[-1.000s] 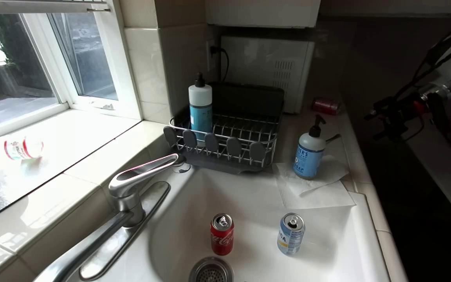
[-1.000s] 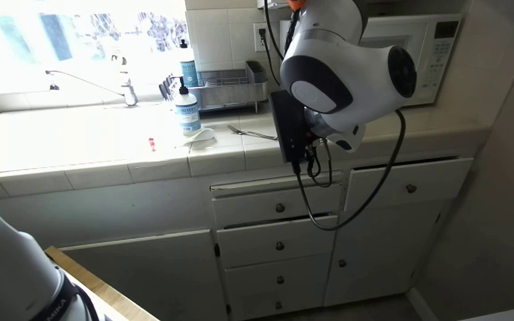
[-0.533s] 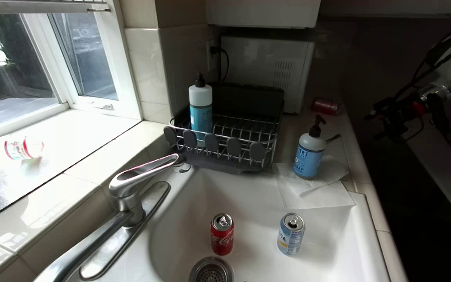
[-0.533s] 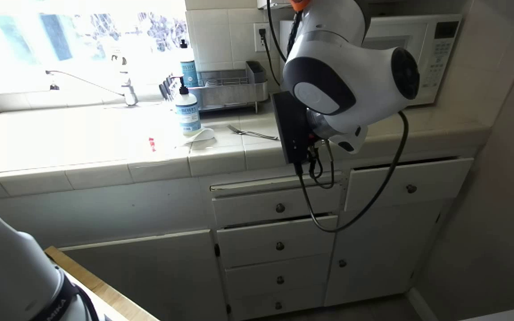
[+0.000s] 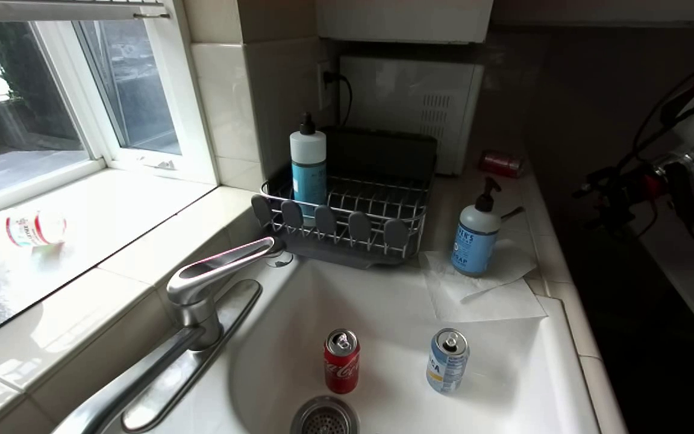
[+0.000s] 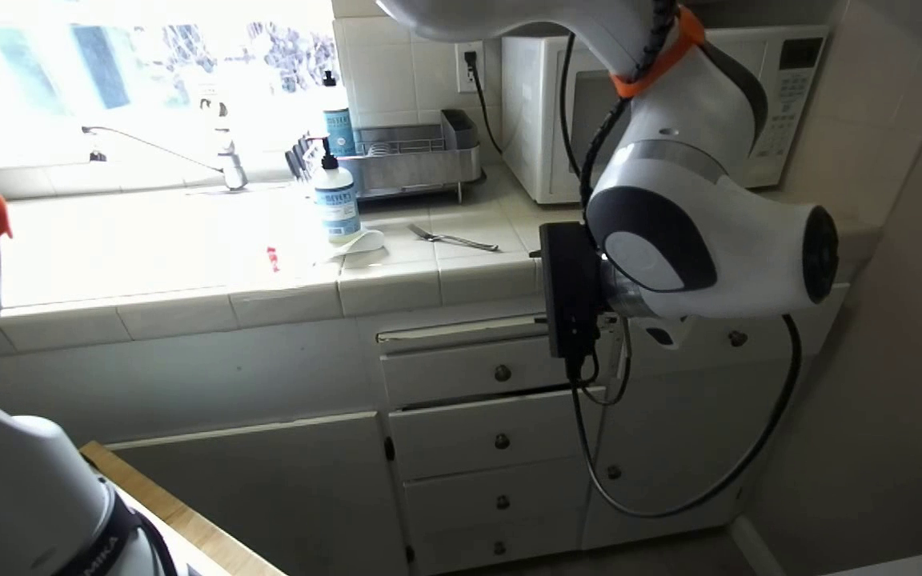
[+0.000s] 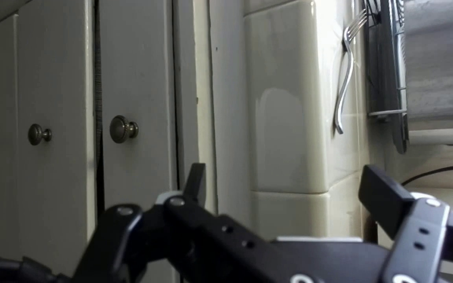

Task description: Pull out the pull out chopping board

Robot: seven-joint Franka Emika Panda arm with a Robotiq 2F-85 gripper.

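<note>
The chopping board shows as a thin pale strip above the top drawer, under the tiled counter, in an exterior view [image 6: 461, 329]. It also shows in the wrist view as an upright cream strip [image 7: 204, 86], since that picture is turned sideways. It looks almost flush with the cabinet front. My gripper [image 7: 283, 173] is open and empty. In the wrist view, one finger overlaps the board strip and the other stands in front of the countertop; contact cannot be told. In an exterior view the gripper [image 6: 541, 288] is by the counter's front edge. In another exterior view it is dark [image 5: 588, 208].
The top drawer [image 6: 501, 374] with its round knob [image 7: 122, 129] lies just below the board. The tiled counter edge [image 7: 285, 118] overhangs above it. A fork [image 6: 453, 239], soap bottle [image 6: 337, 200] and dish rack [image 6: 413, 168] stand on the counter. A cable [image 6: 709, 504] hangs below the arm.
The arm has moved down and to the right in an exterior view, from above the counter to beside its front edge. The board, drawers and counter items have not moved.
</note>
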